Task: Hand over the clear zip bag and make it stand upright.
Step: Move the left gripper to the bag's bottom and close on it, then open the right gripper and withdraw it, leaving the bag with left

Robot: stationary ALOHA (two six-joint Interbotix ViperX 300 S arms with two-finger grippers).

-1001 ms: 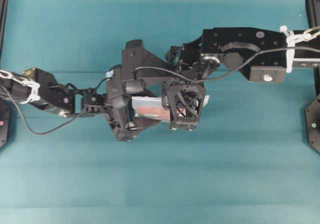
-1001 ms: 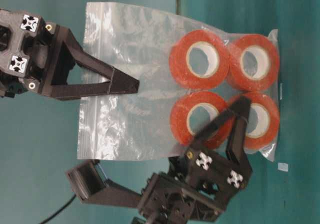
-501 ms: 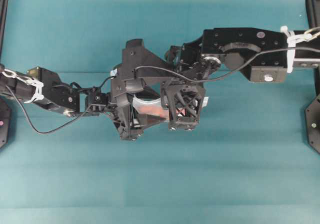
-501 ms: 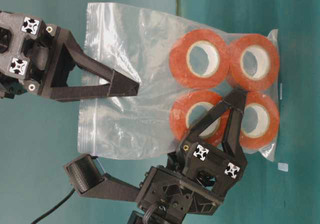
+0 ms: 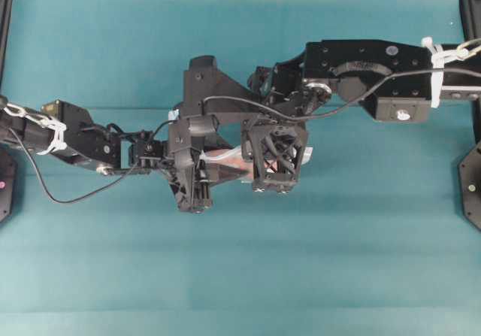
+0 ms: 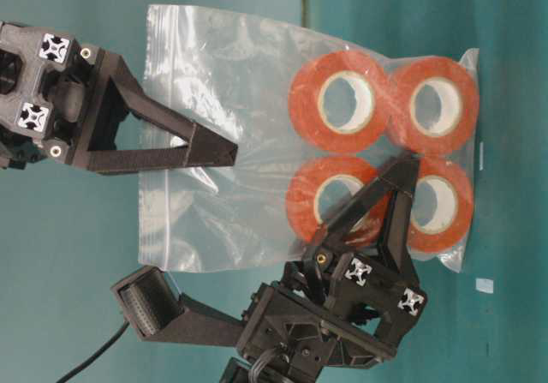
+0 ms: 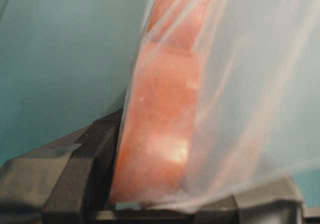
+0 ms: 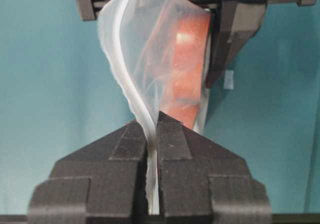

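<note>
Covering every view is a teal table, the largest thing in sight, bare across the lower half of the overhead view. Two black arms come next: in the overhead view one reaches in from the left edge, the other from the upper right, and they meet just left of the frame's centre.

Between them is the clear zip bag, held off the table. In the table-level view it fills the middle of the frame, its zip edge toward the left and four orange-red tape rolls with white cores bunched in a two-by-two group at its right end. From overhead only a sliver of it shows between the two wrists.

The right gripper has its fingers nearly together on the bag's zip edge, with the white seal strip running down the narrow gap between them; in the table-level view it comes in from the upper left and its tip lies over the empty plastic.

The left gripper rises from the bottom centre of the table-level view, its fingers drawn in around the lower-left tape roll through the plastic. In the left wrist view a black pad lies against the side of that roll and another sits under the bag at lower right.

A small pale scrap lies on the table at lower right.
</note>
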